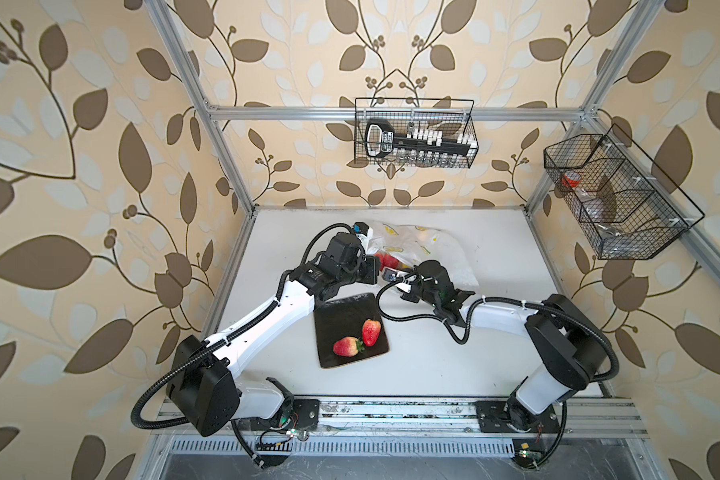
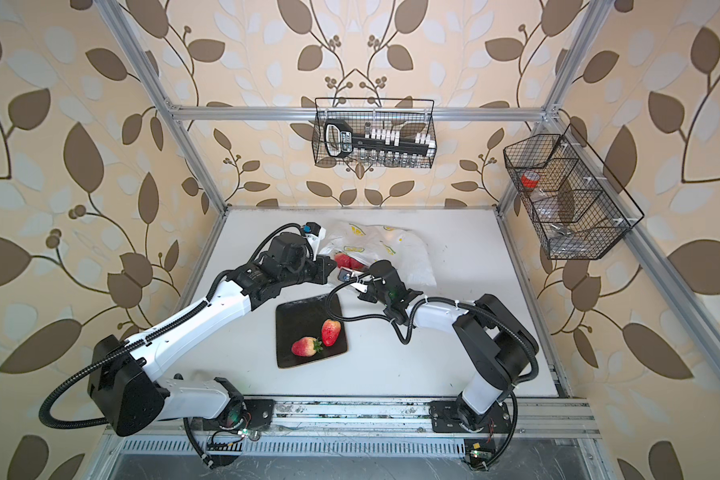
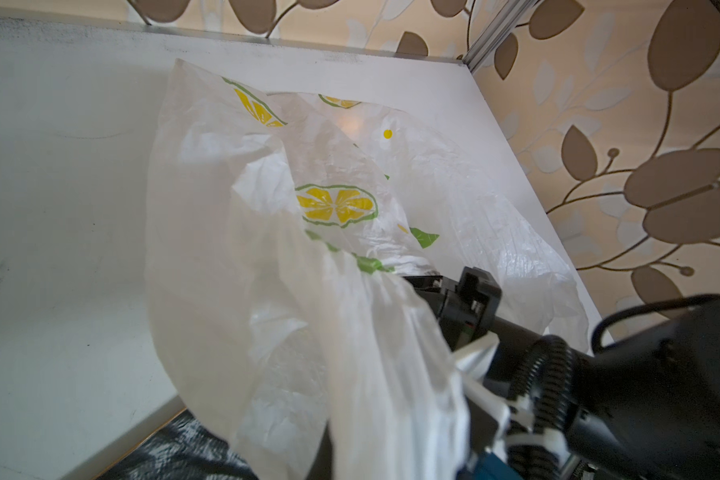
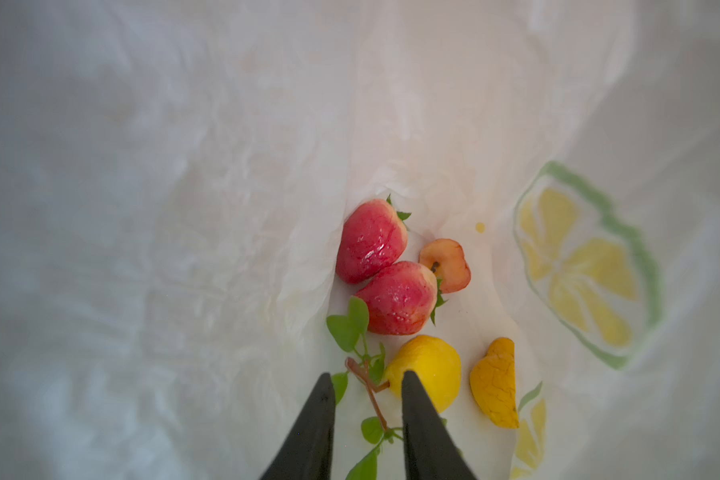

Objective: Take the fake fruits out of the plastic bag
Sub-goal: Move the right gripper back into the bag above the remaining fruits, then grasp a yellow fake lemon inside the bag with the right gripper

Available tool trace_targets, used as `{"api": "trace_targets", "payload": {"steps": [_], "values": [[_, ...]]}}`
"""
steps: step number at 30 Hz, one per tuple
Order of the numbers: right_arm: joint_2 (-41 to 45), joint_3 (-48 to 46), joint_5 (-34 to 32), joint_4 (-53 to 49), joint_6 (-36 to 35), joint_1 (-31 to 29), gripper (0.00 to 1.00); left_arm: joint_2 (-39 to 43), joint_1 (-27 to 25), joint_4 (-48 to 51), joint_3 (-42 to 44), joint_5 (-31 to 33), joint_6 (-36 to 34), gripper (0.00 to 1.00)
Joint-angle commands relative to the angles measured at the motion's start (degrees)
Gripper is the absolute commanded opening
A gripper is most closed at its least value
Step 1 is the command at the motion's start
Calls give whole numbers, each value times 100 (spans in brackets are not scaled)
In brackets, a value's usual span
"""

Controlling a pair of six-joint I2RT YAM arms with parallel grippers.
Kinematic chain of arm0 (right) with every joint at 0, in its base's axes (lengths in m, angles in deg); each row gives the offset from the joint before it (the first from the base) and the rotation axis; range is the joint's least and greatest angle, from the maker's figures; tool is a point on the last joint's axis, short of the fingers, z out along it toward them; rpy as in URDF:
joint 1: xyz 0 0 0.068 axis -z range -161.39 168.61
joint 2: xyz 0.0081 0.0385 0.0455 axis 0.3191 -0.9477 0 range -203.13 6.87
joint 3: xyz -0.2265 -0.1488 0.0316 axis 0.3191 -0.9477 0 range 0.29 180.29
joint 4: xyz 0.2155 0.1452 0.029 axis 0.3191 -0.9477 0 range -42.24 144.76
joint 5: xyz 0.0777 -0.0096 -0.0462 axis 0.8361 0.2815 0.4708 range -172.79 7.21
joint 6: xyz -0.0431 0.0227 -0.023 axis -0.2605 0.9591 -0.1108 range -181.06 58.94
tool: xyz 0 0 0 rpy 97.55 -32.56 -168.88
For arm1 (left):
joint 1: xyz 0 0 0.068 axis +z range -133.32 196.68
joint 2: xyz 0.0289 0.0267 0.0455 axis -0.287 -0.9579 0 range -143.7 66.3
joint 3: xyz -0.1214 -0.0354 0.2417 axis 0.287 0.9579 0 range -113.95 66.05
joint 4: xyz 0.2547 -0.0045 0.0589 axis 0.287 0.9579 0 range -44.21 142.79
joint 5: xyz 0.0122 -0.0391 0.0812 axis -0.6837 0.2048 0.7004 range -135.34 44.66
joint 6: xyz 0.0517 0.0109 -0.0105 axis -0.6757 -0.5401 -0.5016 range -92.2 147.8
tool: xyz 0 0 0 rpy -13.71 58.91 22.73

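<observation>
Most fake fruits (image 4: pixel 398 297) lie inside the plastic bag (image 1: pixel 433 245), far middle of the table (image 1: pixel 474 353); two strawberries (image 1: pixel 371 331) sit on the nearer black tray (image 1: pixel 337 311). The right gripper (image 4: pixel 366 378) straddles the sprig (image 4: pixel 356 328), jaws apart; the left gripper (image 1: pixel 373 266) clamps the bag's edge.

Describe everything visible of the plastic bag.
The plastic bag is thin, crinkly, translucent white film printed with yellow lemon slices and green leaves. It lies crumpled at the back of the table, its mouth gathered and lifted at the left claw. The right claw reaches inside, where strawberries, yellow fruits and a leafy sprig rest on its film.
</observation>
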Motion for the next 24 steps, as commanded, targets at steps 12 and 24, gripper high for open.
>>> {"api": "trace_targets", "payload": {"steps": [12,24], "values": [[-198,467,-1088,-1265,1847,325,49,522,-18,-132,146,-463,-519,0],[-250,1154,-819,-2345,5737,844,71,511,-29,-155,425,-861,-410,0]]}}
